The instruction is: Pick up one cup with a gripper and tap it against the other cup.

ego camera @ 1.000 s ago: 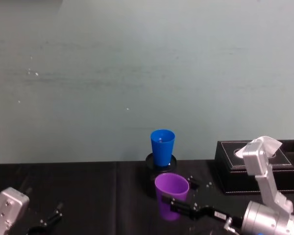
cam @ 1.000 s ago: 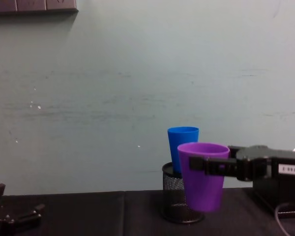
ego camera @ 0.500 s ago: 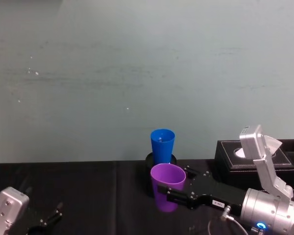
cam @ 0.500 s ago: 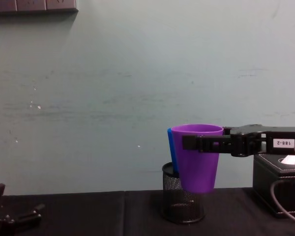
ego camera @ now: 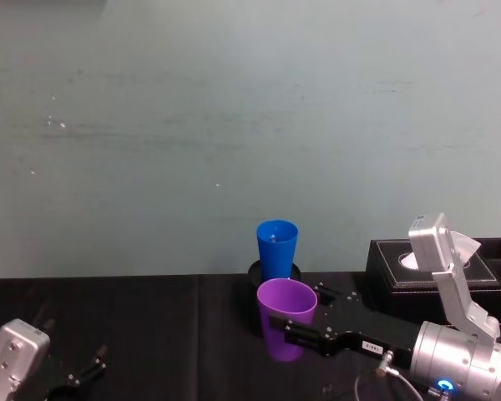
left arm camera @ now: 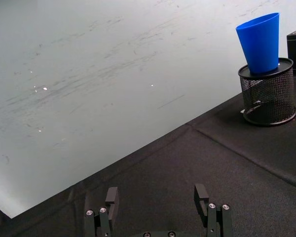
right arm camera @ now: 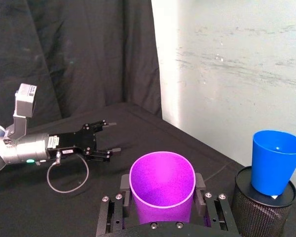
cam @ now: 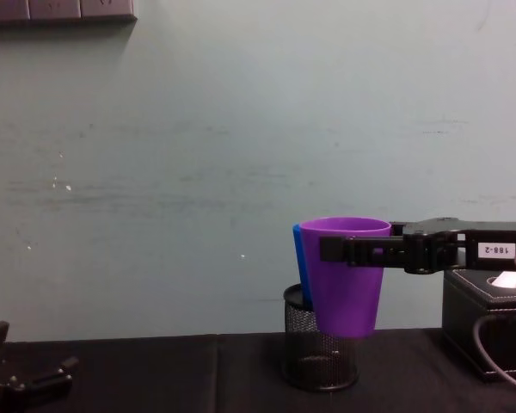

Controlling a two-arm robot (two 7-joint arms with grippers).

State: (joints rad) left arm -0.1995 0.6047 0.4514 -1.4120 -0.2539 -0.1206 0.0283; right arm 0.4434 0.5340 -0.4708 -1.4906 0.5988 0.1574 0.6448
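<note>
My right gripper is shut on the purple cup, holding it upright in the air by its upper wall. The blue cup stands upright on an upturned black mesh pen holder just behind it. In the chest view the purple cup covers most of the blue cup; I cannot tell whether they touch. My left gripper rests open and empty low at the table's left.
A black box with a tissue opening sits on the black-covered table at the right. A pale green wall stands close behind the cups. A cable loops by the right arm.
Since a second ago the right gripper lifted the purple cup and carried it back toward the blue cup. In the last half second it barely moved. The left arm stayed put.
</note>
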